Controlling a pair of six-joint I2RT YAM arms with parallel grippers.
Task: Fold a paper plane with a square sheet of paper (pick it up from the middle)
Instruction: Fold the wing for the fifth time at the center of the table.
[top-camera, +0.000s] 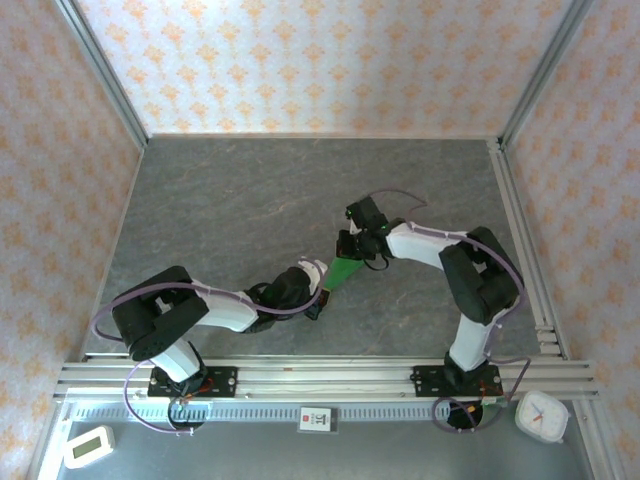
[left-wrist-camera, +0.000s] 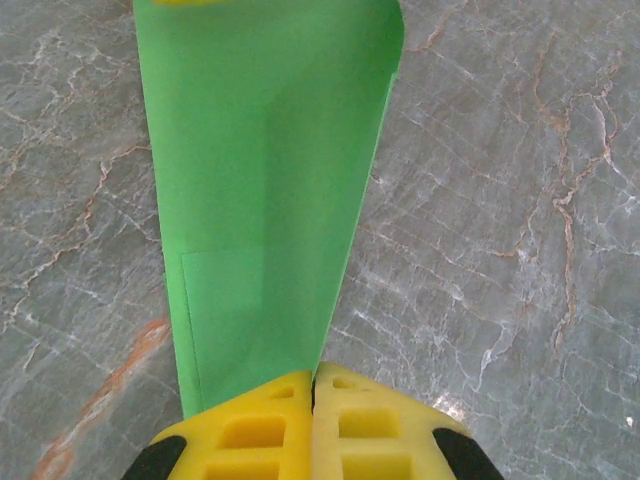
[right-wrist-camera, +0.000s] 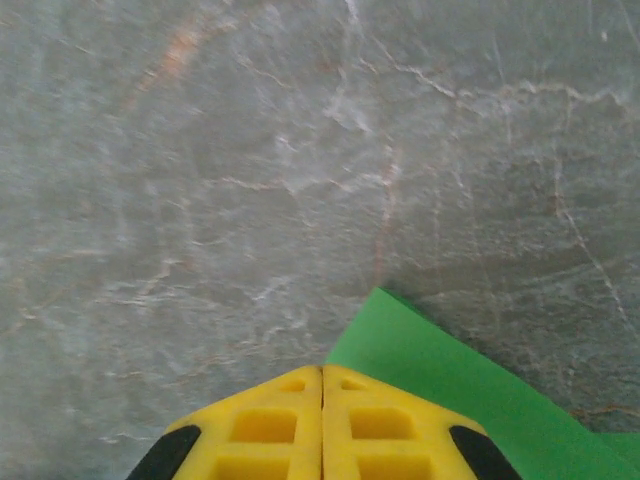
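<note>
Top external view: at the near edge of the grey marbled bench (top-camera: 220, 200), a white timer (top-camera: 88, 446) lies at the left corner and a white clock (top-camera: 541, 416) at the right, in front of the aluminium rail (top-camera: 320, 375) that carries both arm bases. From there the two arms bend inward and meet just right of the bench's middle.

The left gripper (top-camera: 322, 294) and the right gripper (top-camera: 352, 256) face each other across the folded green paper (top-camera: 343, 272), a slim wedge running diagonally between them, its narrow end toward the left arm.

Left wrist view: the left gripper (left-wrist-camera: 313, 378) has its yellow fingers (left-wrist-camera: 250, 430) pressed together. The narrow end of the folded green paper (left-wrist-camera: 270, 200) runs in to their tips and widens away across the stone. Whether the tips pinch the sheet or only rest on it cannot be told.

Right wrist view: the right gripper (right-wrist-camera: 322, 375) is likewise fully closed, finger against finger. A corner of the folded green paper (right-wrist-camera: 440, 375) juts out beside its right finger, and a hold on the sheet cannot be confirmed.

Beyond the meeting point, the far half of the bench runs back to walls papered in an orange motif (top-camera: 320, 60).
</note>
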